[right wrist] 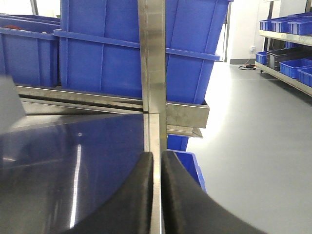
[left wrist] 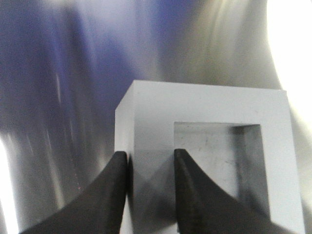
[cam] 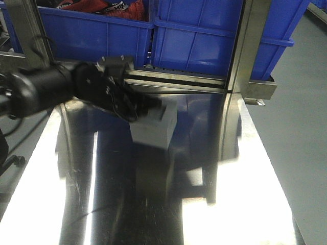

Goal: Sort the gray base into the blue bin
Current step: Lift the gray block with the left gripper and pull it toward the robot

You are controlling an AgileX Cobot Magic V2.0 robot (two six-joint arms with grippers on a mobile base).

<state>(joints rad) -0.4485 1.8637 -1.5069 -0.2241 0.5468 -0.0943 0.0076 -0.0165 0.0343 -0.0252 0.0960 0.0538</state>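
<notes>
The gray base (cam: 153, 127) is a plain gray block held above the shiny steel table (cam: 245, 204), just in front of the rail. Its top face has a square recess (left wrist: 219, 161). My left gripper (left wrist: 148, 156) comes in from the left (cam: 137, 109) and is shut on the block's wall, with one finger outside the left face and the other inside the recess. The block is lifted off the table. Blue bins (cam: 204, 46) stand in a row behind the rail. My right gripper (right wrist: 157, 157) is shut with nothing in it, at the table's right edge.
A steel upright post (cam: 250, 46) rises at the back right, in front of the bins (right wrist: 117, 58). The left bin (cam: 97, 33) holds red items. A steel rail (cam: 173, 81) runs along the table's back. More blue bins sit on shelves (right wrist: 287, 44) across the gray floor.
</notes>
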